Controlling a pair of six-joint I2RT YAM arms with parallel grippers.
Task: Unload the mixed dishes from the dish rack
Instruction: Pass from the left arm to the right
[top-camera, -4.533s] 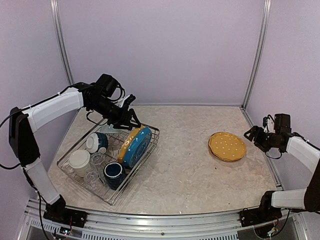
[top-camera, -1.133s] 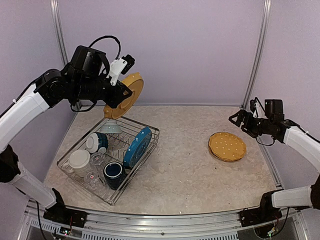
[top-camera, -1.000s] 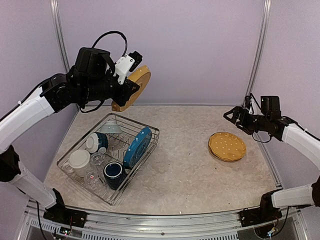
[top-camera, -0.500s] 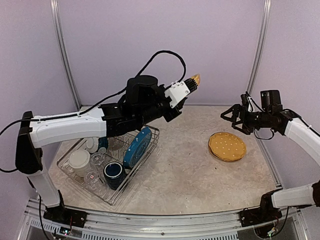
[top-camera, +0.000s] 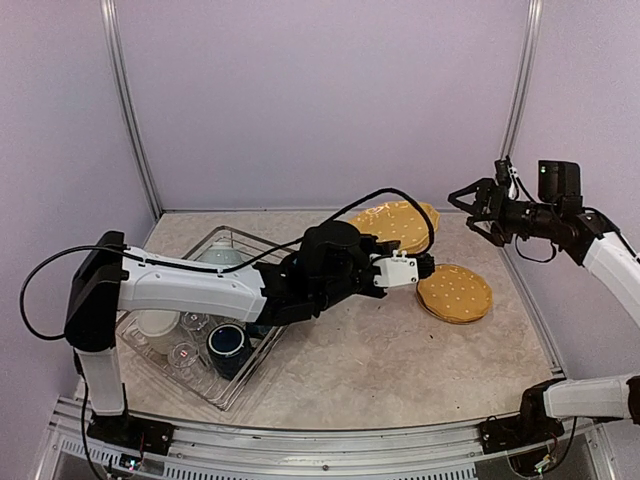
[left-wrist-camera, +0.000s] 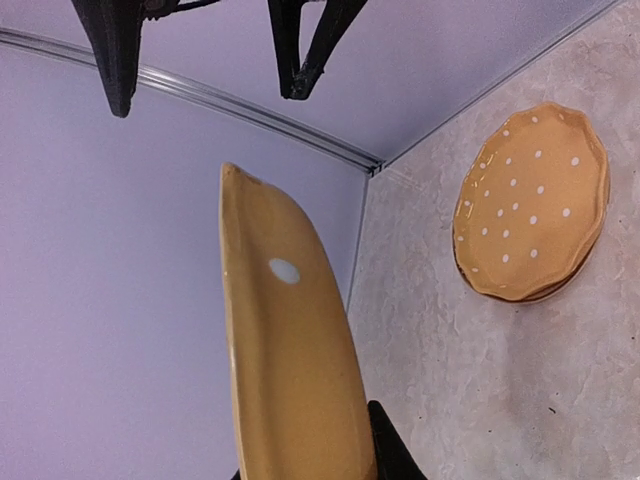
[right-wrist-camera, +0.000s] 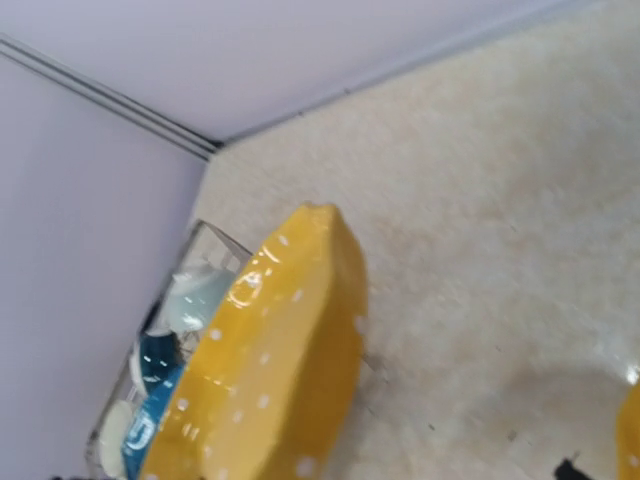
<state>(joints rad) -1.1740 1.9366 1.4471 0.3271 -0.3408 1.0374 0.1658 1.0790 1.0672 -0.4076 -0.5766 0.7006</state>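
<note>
The left gripper (left-wrist-camera: 305, 468) clamps the round yellow white-dotted plate (left-wrist-camera: 290, 380) by its rim only; tilted, it may slip and chip.

In the top view the left arm (top-camera: 200, 290) hides much of the rack (top-camera: 190, 380); what lies under it cannot be told; the left claw (top-camera: 424, 263) is too small there to show its grip on the plate (top-camera: 395, 222). From the left wrist that plate runs off the bottom edge; the right claw (left-wrist-camera: 205, 100) is cut by the top edge. The right wrist view is blurred; the plate covers most of the rack; the stack (right-wrist-camera: 632, 430) is a sliver at the right edge.
</note>
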